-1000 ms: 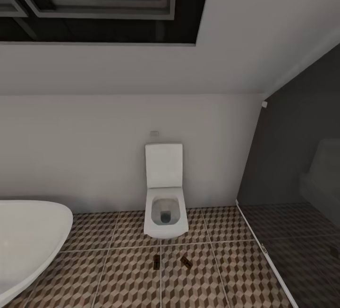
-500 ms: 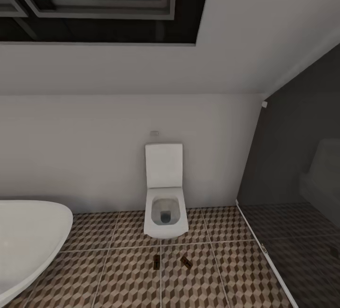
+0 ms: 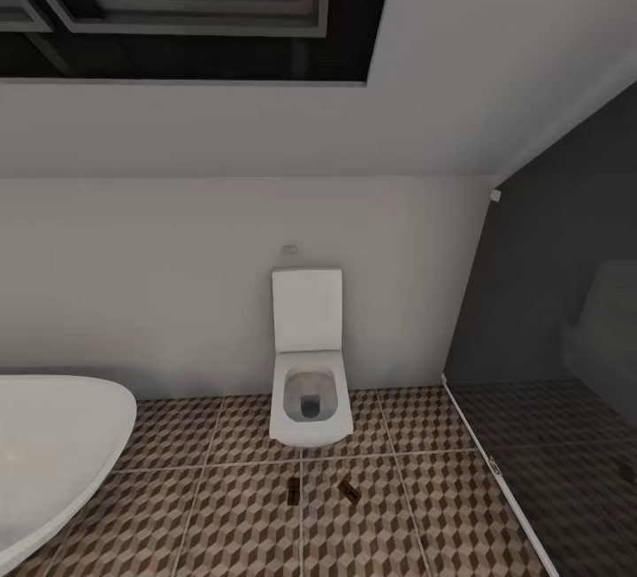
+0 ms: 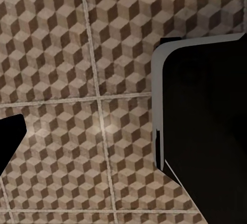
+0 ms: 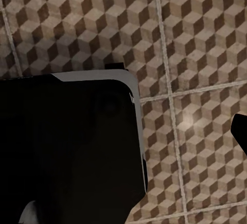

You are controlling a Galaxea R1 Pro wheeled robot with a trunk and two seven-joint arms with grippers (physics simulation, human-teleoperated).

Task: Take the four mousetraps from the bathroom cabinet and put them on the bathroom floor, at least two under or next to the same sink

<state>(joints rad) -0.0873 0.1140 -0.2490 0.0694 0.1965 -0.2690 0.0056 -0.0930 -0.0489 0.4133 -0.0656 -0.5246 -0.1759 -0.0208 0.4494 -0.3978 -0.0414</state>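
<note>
Both wrist cameras are pointed down at the bathroom floor, so both arms are taken to hang low over the tiles. In the left wrist view a dark finger of the left end effector is seen at one edge beside a large dark body with a pale rim; in the right wrist view a dark finger tip is seen at the edge. Whether either end effector is apart or together cannot be told. In the head view, two mousetraps are seen lying flat on the patterned tiles, near each other, just in front of the white toilet. Open floor is left between the bathtub's rim and a dark glass partition. The toilet bowl is seen with its lid raised.
</note>
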